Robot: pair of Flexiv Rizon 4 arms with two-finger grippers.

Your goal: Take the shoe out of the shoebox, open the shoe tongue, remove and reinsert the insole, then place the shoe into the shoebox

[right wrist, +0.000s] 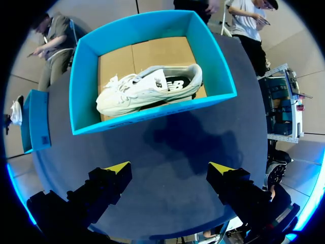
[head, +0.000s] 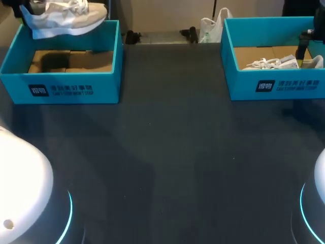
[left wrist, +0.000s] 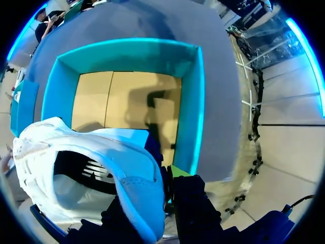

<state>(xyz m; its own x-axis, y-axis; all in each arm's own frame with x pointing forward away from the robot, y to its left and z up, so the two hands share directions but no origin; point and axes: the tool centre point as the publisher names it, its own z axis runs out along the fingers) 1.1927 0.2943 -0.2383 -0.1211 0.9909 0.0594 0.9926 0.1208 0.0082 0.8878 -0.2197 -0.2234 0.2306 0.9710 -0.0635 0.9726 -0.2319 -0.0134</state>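
A white sneaker [head: 66,19] hangs in the air above the empty left teal shoebox [head: 61,86]. My left gripper [left wrist: 166,189] is shut on the sneaker's [left wrist: 96,168] heel collar, with that box's cardboard floor [left wrist: 117,101] below it. A second white sneaker [right wrist: 147,89] lies on its side in the right teal shoebox [right wrist: 152,116]; the head view shows its laces [head: 269,63]. My right gripper [right wrist: 170,168] is open and holds nothing. It hovers over the dark table, just outside that box's wall.
The two shoeboxes stand at the table's far left and far right. Dark tabletop [head: 167,152] spreads between them and toward the front. The white arm bases [head: 20,188] sit at the near corners.
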